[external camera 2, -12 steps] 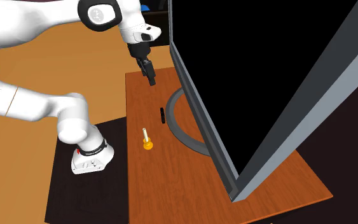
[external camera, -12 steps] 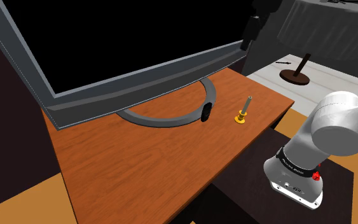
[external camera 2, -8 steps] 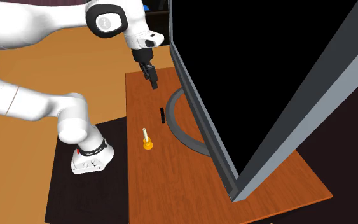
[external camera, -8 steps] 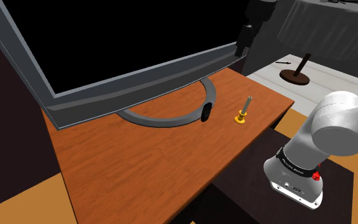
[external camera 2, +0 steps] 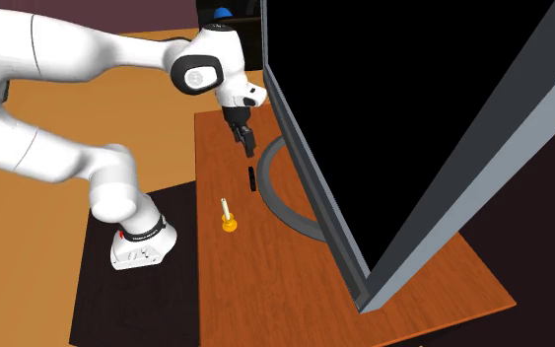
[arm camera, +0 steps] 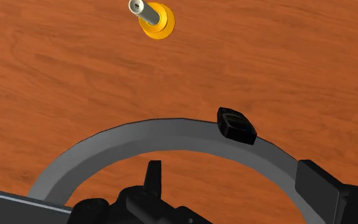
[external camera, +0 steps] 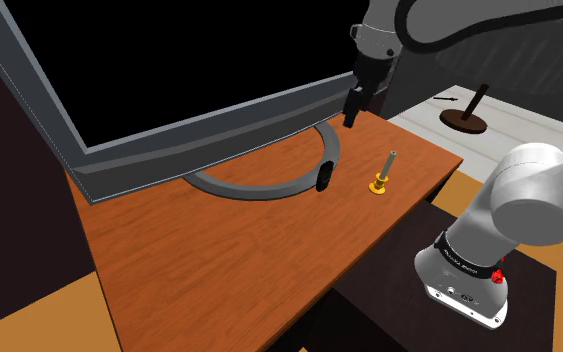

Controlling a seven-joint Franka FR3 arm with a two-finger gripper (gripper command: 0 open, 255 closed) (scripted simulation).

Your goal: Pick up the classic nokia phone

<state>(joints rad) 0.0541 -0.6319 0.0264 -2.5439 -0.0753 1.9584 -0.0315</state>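
Note:
The phone (external camera: 322, 177) is a small black handset standing on end against the grey ring foot (external camera: 259, 188) of the television. It also appears as a dark sliver (external camera 2: 252, 178) in the second exterior view, and as a black block (arm camera: 236, 125) resting on the ring. My gripper (external camera: 349, 115) hangs above the far end of the wooden table, up and behind the phone, close to the screen's lower corner. In the second exterior view my gripper (external camera 2: 248, 148) is a short way above the phone. Its fingers (arm camera: 152, 181) stand apart with nothing between them.
A big flat television (external camera: 169, 70) fills the back of the wooden table (external camera: 219, 260). A small peg on a yellow base (external camera: 379, 183) stands near the phone, towards the table edge. Beyond the table stands a lamp with a large grey shade and a brown stand (external camera: 464, 120).
The arm has swung down and towards the shoulder view's left. The gripper has dropped from near the top edge to just above the table, nearer the phone. The phone has not moved.

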